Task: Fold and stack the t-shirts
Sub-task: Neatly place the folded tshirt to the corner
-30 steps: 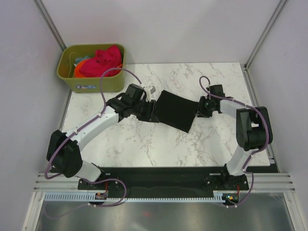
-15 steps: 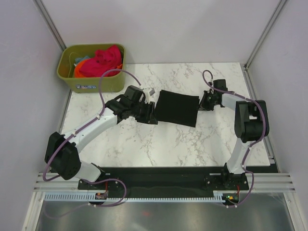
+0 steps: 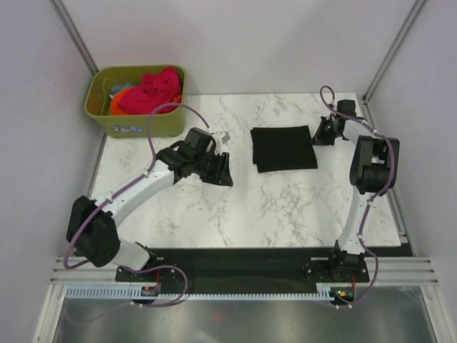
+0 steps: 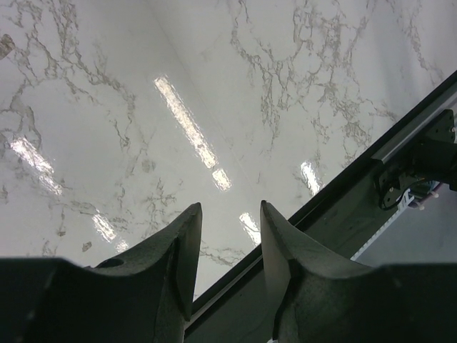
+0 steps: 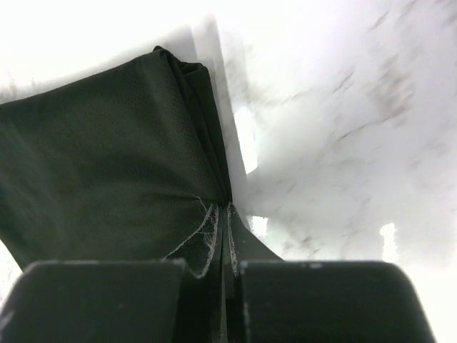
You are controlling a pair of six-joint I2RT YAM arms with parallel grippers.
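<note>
A folded black t-shirt [image 3: 284,148] lies flat on the marble table at the back right. My right gripper [image 3: 319,133] is at its right edge and is shut on the cloth; the right wrist view shows the black t-shirt [image 5: 107,164] pinched between the closed fingers [image 5: 246,250]. My left gripper [image 3: 227,176] is open and empty, hanging over bare marble left of the shirt; the left wrist view shows its fingers [image 4: 182,243] apart. Pink-red [image 3: 153,89] and orange [image 3: 118,100] t-shirts are heaped in the bin.
The olive-green plastic bin [image 3: 136,121] stands at the table's back left corner. Grey walls close in the table on three sides. A black rail [image 3: 243,261] runs along the near edge.
My left gripper stayed open and stayed put. My right gripper dragged the shirt right and toward the back, where it now lies flat.
</note>
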